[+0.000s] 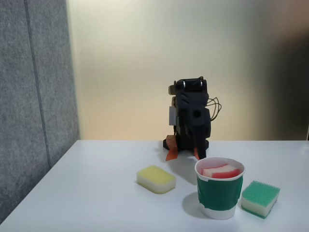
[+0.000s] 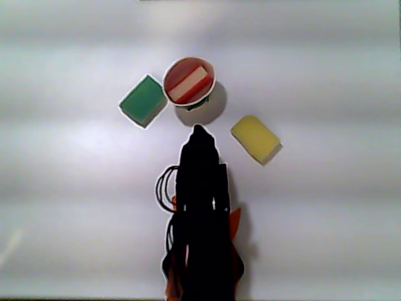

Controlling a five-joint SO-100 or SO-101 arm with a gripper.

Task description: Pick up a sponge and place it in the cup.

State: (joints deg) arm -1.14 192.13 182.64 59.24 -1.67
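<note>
**Sponge sits in the cup, arm folded behind**

The red-and-white sponge [image 1: 220, 171] lies inside the paper cup [image 1: 218, 194], resting tilted just below the rolled rim, its red layer and white layer both showing from the front. Looking down from above, the sponge [image 2: 186, 85] fills much of the cup's mouth, lying slantwise, a pale stripe between red edges, and the cup's rim [image 2: 210, 88] rings it in white.

The cup stands upright on the white table [image 1: 96, 193], with its dark green band facing the fixed view. To its right in that view, just beside it but not touching, lies the green-topped sponge [image 1: 260, 197]. To its left, a little farther off, lies the yellow sponge [image 1: 155, 179]. From above the sides swap: the green-topped sponge [image 2: 143, 101] is at the cup's left, very close to it, and the yellow sponge [image 2: 255, 138] is off to the right.

The black arm [image 1: 192, 118] is folded up behind the cup, with orange parts showing at its base. From above it is a dark shape whose tip, the gripper [image 2: 198, 130], points toward the cup and stops just short of it. It grips nothing that I can see; the fingers merge into one dark silhouette, so I cannot tell how far apart they stand.

A grey felt panel [image 1: 34, 96] stands along the left side.
</note>
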